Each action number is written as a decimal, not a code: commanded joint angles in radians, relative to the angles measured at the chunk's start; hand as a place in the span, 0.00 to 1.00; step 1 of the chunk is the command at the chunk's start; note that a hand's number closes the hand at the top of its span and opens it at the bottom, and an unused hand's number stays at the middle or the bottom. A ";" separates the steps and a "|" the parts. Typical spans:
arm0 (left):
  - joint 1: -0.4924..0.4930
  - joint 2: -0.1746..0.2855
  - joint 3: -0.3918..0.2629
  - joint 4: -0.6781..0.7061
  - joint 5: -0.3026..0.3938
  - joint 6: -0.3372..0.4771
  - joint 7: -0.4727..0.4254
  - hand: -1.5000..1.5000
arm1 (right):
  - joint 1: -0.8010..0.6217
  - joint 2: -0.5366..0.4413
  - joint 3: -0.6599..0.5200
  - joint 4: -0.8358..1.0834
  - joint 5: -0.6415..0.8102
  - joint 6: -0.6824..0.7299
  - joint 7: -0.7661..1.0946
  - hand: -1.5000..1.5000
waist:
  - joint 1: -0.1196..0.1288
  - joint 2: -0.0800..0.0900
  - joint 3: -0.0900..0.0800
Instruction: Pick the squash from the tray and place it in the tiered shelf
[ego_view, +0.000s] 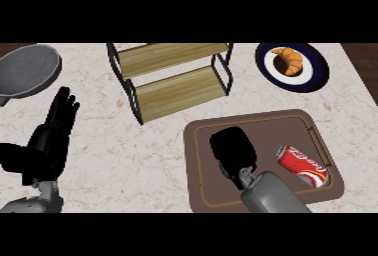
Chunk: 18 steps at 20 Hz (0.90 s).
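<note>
No squash shows anywhere in the head view. My right hand (234, 149) lies palm down over the left half of the brown tray (251, 121) and hides whatever is beneath it. The tiered shelf (173, 77), two wooden boards in a black wire frame, stands beyond the tray at the upper middle. My left hand (53, 131) rests open at the left edge, fingers pointing up, far from the tray.
A red soda can (303, 165) lies on the tray just right of my right hand. A dark blue plate (317, 75) with a croissant (289, 61) sits at the upper right. A grey pan (28, 69) is at the upper left.
</note>
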<state>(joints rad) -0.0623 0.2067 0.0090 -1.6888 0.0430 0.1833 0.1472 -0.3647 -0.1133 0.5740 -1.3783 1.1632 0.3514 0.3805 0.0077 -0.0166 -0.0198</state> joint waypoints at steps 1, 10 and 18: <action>-0.020 -0.010 0.005 0.038 -0.006 0.007 -0.021 0.50 | 0.081 0.108 0.146 -0.058 -0.109 -0.051 0.217 1.00 | 0.009 0.018 0.020; -0.049 -0.004 -0.004 -0.002 -0.023 0.015 0.051 0.50 | -0.078 0.112 0.307 -0.276 -0.391 -0.219 0.510 1.00 | 0.015 0.015 0.020; -0.047 -0.017 0.001 0.045 -0.020 0.007 0.011 0.50 | -0.272 0.113 0.219 -0.531 -0.374 -0.419 0.814 1.00 | -0.002 0.010 0.018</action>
<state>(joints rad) -0.0915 0.1927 0.0115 -1.6612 0.0319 0.1850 0.1515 -0.5252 -0.0048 0.8203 -1.8188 0.7661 -0.0038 1.0210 0.0149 -0.0053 -0.0013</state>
